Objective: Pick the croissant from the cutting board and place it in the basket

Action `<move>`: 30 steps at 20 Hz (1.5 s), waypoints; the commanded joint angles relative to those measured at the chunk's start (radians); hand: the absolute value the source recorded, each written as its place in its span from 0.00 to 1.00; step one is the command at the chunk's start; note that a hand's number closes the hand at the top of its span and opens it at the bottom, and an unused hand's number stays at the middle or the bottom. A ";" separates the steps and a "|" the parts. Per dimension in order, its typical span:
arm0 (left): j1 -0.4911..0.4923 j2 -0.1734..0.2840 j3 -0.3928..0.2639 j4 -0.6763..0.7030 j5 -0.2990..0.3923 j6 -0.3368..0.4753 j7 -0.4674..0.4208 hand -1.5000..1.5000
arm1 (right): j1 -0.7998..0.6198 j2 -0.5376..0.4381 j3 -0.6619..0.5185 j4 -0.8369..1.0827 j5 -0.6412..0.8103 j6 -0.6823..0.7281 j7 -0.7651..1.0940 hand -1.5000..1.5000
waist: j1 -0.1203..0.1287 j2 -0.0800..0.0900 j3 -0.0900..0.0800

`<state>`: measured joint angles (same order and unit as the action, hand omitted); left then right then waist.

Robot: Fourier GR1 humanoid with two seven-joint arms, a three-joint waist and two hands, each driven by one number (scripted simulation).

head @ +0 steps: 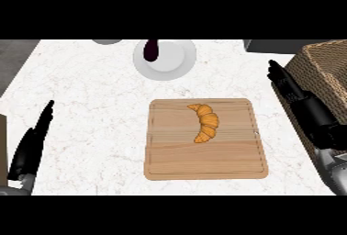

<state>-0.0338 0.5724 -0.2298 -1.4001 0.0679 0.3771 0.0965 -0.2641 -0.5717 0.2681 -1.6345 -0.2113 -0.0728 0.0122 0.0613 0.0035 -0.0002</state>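
The croissant (205, 122) lies on the cutting board (203, 160), so nothing is done yet. Both hands hold nothing: right hand (290, 87) flat beside the basket (325, 64), left hand (32, 137) resting straight.

A white marble-patterned table (88, 105) with faint veining fills the view. Near its far edge, about centre, sits a round white plate (173, 61), and a dark purple eggplant (151, 50) lies on the plate's left part. A grey rounded object (106, 41), cut off by the frame, shows at the far edge, left of the plate.
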 commanded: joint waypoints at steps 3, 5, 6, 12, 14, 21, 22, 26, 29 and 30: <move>-0.063 -0.029 0.031 -0.046 0.085 -0.070 0.015 0.50 | -0.228 0.132 -0.056 0.162 -0.197 0.181 -0.114 1.00 | 0.012 0.015 0.004; -0.127 -0.074 0.030 -0.066 0.145 -0.112 0.015 0.50 | -0.277 0.215 -0.069 0.168 -0.277 0.214 -0.167 1.00 | 0.034 0.032 0.006; -0.139 -0.094 0.015 -0.077 0.151 -0.122 0.004 0.50 | -0.287 0.246 -0.074 0.168 -0.325 0.258 -0.206 1.00 | 0.043 0.040 0.008; -0.212 -0.096 0.060 -0.021 0.249 -0.192 0.104 0.50 | -0.361 0.285 0.280 0.209 0.200 0.265 -0.492 0.00 | 0.007 0.019 0.001; -0.184 -0.103 0.076 -0.025 0.257 -0.192 0.088 0.50 | -0.383 0.414 0.314 0.317 0.260 0.167 -0.531 0.00 | -0.009 0.010 0.000; -0.192 -0.071 0.137 0.026 0.263 -0.239 0.090 0.50 | -0.557 0.453 0.281 0.213 0.256 0.214 0.007 0.00 | -0.057 -0.010 -0.001; -0.187 -0.083 0.148 0.074 0.259 -0.232 0.055 0.50 | -0.547 0.394 0.303 0.173 0.275 0.252 0.038 0.00 | -0.070 -0.011 -0.002; -0.200 -0.063 0.158 0.078 0.272 -0.257 0.068 0.50 | -0.739 0.255 0.267 0.235 0.409 0.295 0.194 0.00 | -0.070 -0.017 -0.004; -0.192 -0.062 0.149 0.070 0.270 -0.266 0.082 0.50 | -0.854 0.189 0.250 0.267 0.475 0.345 0.331 0.00 | -0.065 -0.017 -0.004; -0.170 -0.105 0.128 0.044 0.250 -0.227 0.054 0.50 | -0.905 0.161 0.205 0.275 0.430 0.411 0.384 0.00 | -0.062 -0.019 -0.003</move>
<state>-0.2217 0.4876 -0.0923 -1.3371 0.3276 0.1365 0.1629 -1.0254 -0.3231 0.5269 -1.3860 0.1972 0.2424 0.2322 -0.0037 -0.0119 -0.0032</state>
